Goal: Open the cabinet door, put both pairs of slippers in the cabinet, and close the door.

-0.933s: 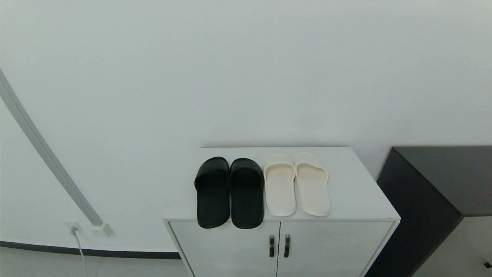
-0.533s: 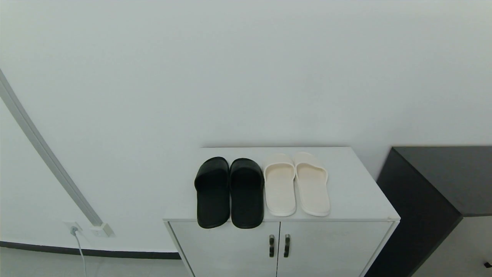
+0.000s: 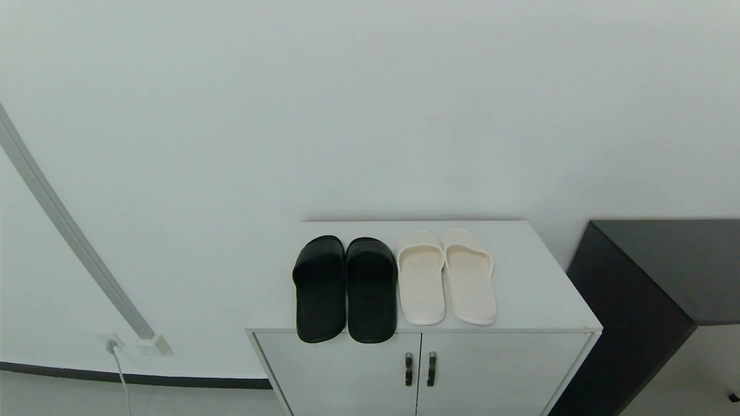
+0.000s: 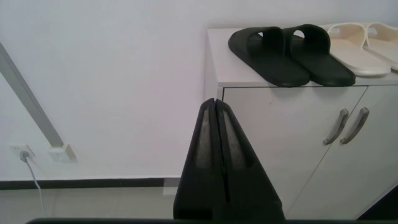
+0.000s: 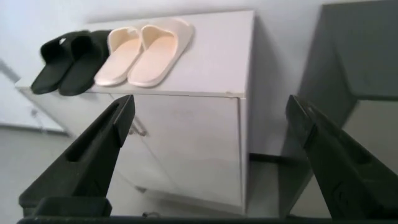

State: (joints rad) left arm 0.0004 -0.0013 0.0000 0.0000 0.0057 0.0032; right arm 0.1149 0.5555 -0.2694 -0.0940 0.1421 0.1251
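Note:
A black pair of slippers (image 3: 345, 289) and a cream pair of slippers (image 3: 446, 277) lie side by side on top of the white cabinet (image 3: 537, 300), toes toward the wall. Both cabinet doors are closed, with two metal handles (image 3: 420, 368) at the middle seam. My left gripper (image 4: 215, 102) is shut, fingers pressed together, low and in front of the cabinet's left side, apart from it. My right gripper (image 5: 208, 115) is open wide, off the cabinet's right front corner, with nothing between its fingers. The black slippers (image 4: 291, 45) and cream slippers (image 5: 144, 47) also show from the wrists.
A dark grey cabinet (image 3: 653, 300) stands right of the white one. On the wall at the left run a slanted cable duct (image 3: 63, 225) and a socket with a plugged cord (image 3: 111, 345). Bare floor lies in front of the left wall.

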